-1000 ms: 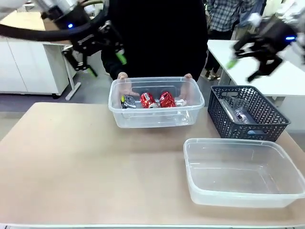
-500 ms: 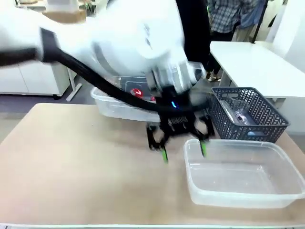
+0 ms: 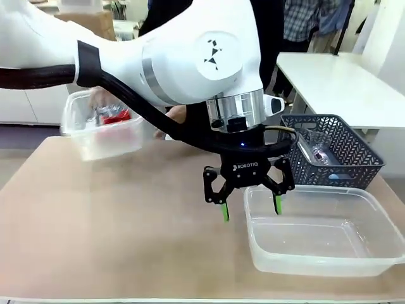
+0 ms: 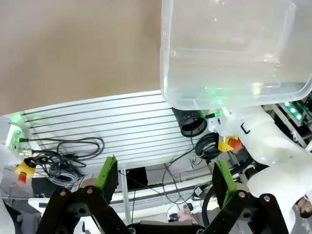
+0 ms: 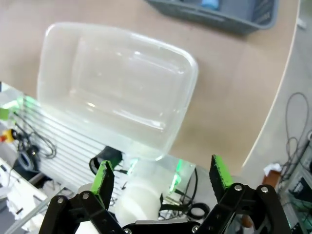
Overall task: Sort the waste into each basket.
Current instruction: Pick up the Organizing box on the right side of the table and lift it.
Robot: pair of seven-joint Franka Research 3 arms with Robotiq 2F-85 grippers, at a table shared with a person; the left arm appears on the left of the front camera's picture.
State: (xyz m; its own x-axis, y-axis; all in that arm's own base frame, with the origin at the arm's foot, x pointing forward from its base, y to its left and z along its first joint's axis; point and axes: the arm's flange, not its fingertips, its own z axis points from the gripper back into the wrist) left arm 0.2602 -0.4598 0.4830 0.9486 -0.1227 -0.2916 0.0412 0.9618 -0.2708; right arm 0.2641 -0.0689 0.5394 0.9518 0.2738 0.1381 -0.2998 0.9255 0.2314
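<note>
Hovering well above the table (image 3: 114, 221), our left gripper (image 3: 250, 204) reaches across the middle with its green-padded fingers spread apart and nothing between them, right at the left end of the empty clear tub (image 3: 316, 261). That tub sits at the near right, its long axis running left to right. Our right gripper (image 5: 163, 178) hangs beside the same tub, fingers likewise wide and empty. The red cans (image 3: 115, 118) lie well apart from both, at the far left, inside the second clear tub (image 3: 95, 144), which a person's hand (image 3: 178, 114) holds tilted off the table. A clear bottle (image 3: 319, 152) rests in the dark lattice basket (image 3: 297, 158) at the far right, just beyond the empty tub. We judge the left arm nearer the cans, so its reach goes far and left. The bottle lies far and right, on the right arm's side.
</note>
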